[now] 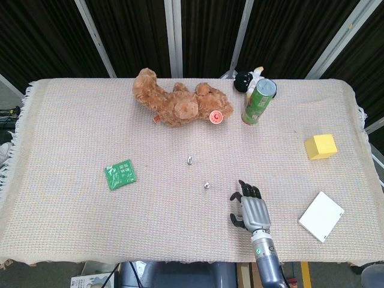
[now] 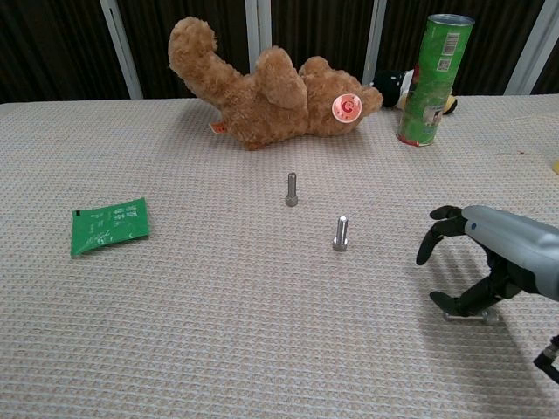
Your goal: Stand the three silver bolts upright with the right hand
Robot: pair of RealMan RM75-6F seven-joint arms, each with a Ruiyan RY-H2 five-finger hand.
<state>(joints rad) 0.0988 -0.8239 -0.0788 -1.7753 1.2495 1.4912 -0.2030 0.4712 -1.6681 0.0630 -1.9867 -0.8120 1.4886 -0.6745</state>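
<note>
third bolt (image 2: 467, 317) flat, lengthwise left-right

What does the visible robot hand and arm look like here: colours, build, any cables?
The right hand has a smooth silver-grey metallic back and black segmented fingers. In the head view, its grey cylindrical wrist carries a small green light; a thin black cable hangs below the hand in the chest view.

My right hand (image 2: 476, 266) covers most of the lying bolt (image 2: 472, 318); contact cannot be confirmed. My forearm is cut off by the chest view's right edge. A black-and-white toy (image 2: 393, 87) is partly hidden behind the can (image 2: 430, 78).
</note>
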